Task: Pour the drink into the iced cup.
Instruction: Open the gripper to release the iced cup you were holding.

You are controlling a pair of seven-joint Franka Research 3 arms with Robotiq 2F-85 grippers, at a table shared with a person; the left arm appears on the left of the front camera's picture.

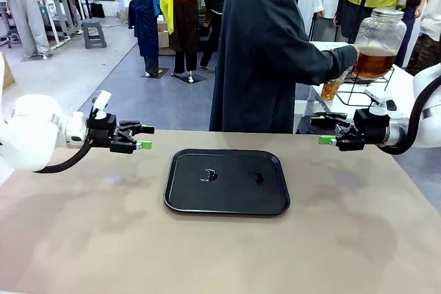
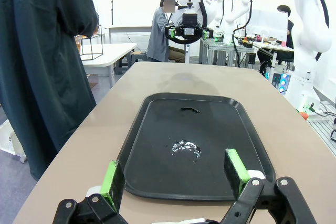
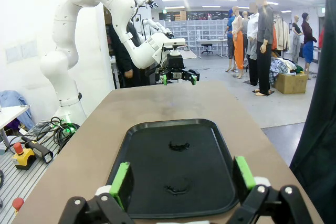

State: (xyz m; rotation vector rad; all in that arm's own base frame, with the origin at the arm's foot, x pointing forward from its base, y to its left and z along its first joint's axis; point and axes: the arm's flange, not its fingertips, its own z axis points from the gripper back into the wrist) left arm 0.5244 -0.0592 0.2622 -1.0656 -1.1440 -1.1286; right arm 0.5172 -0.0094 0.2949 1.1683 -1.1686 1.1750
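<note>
Start at the left: your left gripper (image 1: pixel 143 137) hovers above the table (image 1: pixel 83 239) just off the left edge of the black tray (image 1: pixel 275 204), fingers pointing right toward the middle, spread wide with nothing between the green pads (image 2: pixel 112 178). From the left wrist view the tray lies straight ahead of those fingers, its long axis running away from them, with a small wet glint on its floor.

In the middle, the tray carries no cup, only two small wet marks.

Moving right, the person in the dark coat stands at the far side of the table, turned to a side table on the far right. Their hand (image 1: pixel 350 56) holds a cup (image 1: pixel 331 88) under the large glass dispenser jar (image 1: pixel 377 43), and the drink (image 1: pixel 373 64), amber and see-through, sits in the jar's lower half. Whether the cup holds ice is too small to tell.

At the far right, your right gripper (image 1: pixel 325 131) mirrors the left one: over the table's right edge, fingers pointing left at the tray, wide apart and empty. It is the nearer arm to the jar and the cup, which lie beyond it, up and to the far right. Nothing is yet within either gripper's reach, so I judge you wait for the person to bring things over.
</note>
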